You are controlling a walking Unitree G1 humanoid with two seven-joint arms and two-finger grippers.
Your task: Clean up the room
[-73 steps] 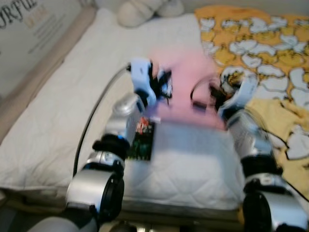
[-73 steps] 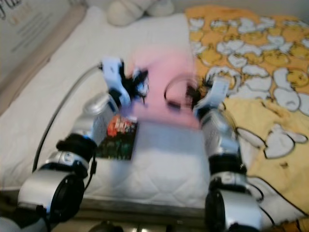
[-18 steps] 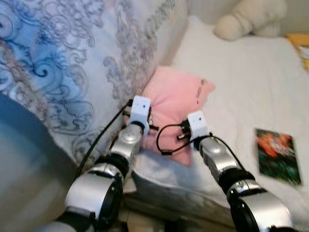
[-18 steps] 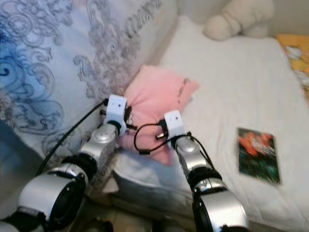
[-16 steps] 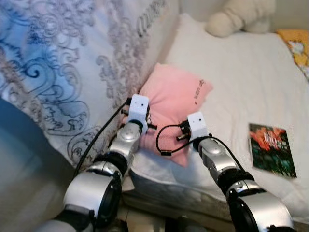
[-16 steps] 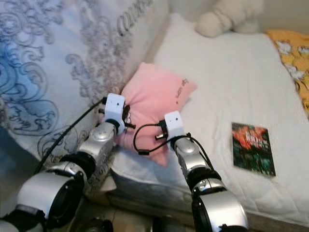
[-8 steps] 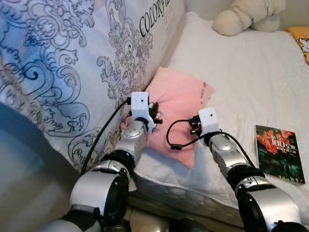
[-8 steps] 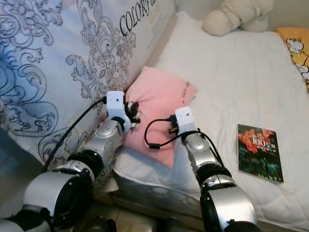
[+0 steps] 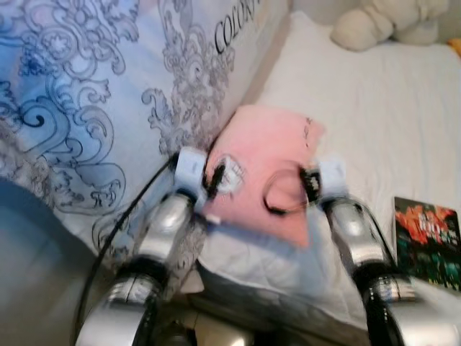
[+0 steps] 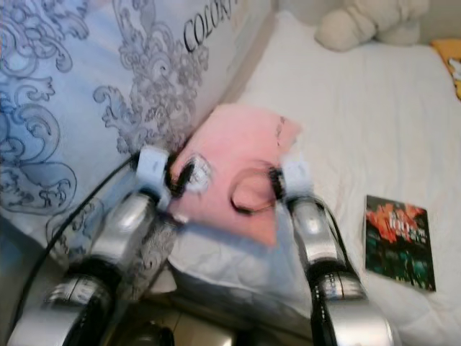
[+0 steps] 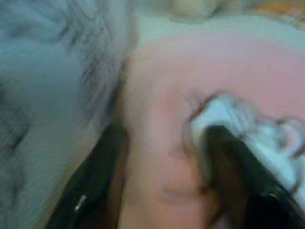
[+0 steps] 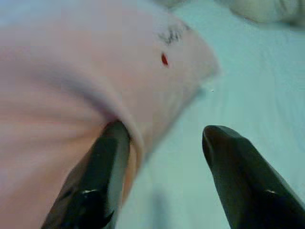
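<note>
A pink pillow (image 9: 270, 169) lies on the white mattress (image 9: 374, 108), leaning against a big blue-patterned cushion (image 9: 108, 94). My left gripper (image 9: 215, 179) is at the pillow's left edge. In the left wrist view it (image 11: 167, 131) is open, with its fingers spread over the pink fabric and a white printed patch (image 11: 238, 124). My right gripper (image 9: 311, 182) is at the pillow's right edge. In the right wrist view it (image 12: 164, 129) is open, one finger (image 12: 102, 167) tucked under the pillow's rim (image 12: 119, 81) and the other over the bare sheet. The eye views are blurred.
A dark book with a red and green cover (image 9: 428, 241) lies flat on the mattress to my right. A cream plush toy (image 9: 382, 21) sits at the far end of the bed. The mattress's front edge (image 9: 274, 285) is just below my arms.
Over the last second both arms have moved a little further apart over the pillow. 4.5 s ago I held it up over the bed's middle. The camera has shifted and blurred.
</note>
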